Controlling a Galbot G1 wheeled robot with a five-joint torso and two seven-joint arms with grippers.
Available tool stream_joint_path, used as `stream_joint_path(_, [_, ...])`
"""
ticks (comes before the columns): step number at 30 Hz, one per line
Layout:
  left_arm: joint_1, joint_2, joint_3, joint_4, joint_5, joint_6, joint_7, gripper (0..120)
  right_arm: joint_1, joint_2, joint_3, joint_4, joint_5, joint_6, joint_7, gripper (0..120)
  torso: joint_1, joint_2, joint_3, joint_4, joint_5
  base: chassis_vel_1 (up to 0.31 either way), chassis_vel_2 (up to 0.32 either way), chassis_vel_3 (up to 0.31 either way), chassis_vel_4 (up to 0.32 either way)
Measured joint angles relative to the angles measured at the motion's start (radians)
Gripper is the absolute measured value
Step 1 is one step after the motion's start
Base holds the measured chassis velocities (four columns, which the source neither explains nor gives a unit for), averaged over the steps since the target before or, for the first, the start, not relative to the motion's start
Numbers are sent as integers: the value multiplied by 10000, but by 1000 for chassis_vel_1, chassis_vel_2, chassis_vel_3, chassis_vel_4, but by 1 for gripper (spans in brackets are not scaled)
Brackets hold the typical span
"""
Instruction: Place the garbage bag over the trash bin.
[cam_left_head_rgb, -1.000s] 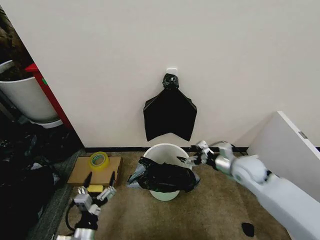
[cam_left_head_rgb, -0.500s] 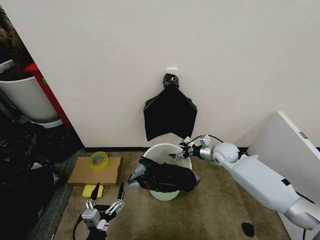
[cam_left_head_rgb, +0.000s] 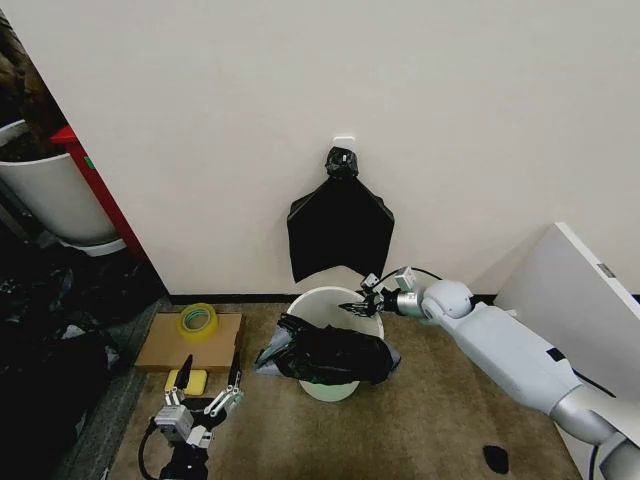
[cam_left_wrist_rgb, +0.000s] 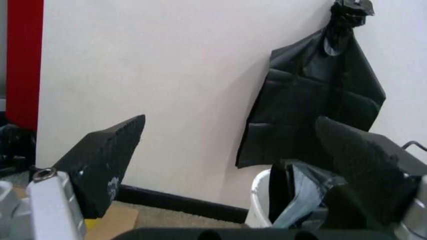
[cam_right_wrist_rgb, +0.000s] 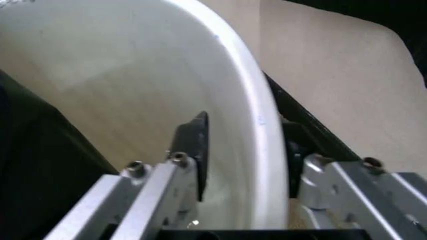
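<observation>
Partly done: crinkled glossy black garbage bag (cam_left_head_rgb: 325, 352) draped over near rim of round cream-white trash bin (cam_left_head_rgb: 321, 303), far rim bare, straddled by closing right hand (cam_left_head_rgb: 353, 307); left hand (cam_left_head_rgb: 207, 393) open, raised, well apart.

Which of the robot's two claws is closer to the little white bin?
The right gripper: its closing fingers straddle the trash bin rim at the wall side. The left gripper is open, high over the carpet, well off to the bin's left.

Carpeted room corner, cluttered floor (cam_left_head_rgb: 440, 420)

Brown carpet (cam_left_head_rgb: 430, 420), trash bin (cam_left_head_rgb: 322, 300), cardboard (cam_left_head_rgb: 160, 345), yellow sponge (cam_left_head_rgb: 192, 380)
</observation>
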Motion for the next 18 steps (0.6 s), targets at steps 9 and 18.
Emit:
stream_joint_path(9, [-73,45,19,35,-57,24,-7,100,-26,18,-46,43,92,-132,55,2,0,1,-1,-1,0,0,0,0,0])
stream_joint_path(18, [-133,69,16,39,-174,65,-8,100,-460,-100,402,561,873,-864,1056,2,0,0,0,1,3,0,0,0,0])
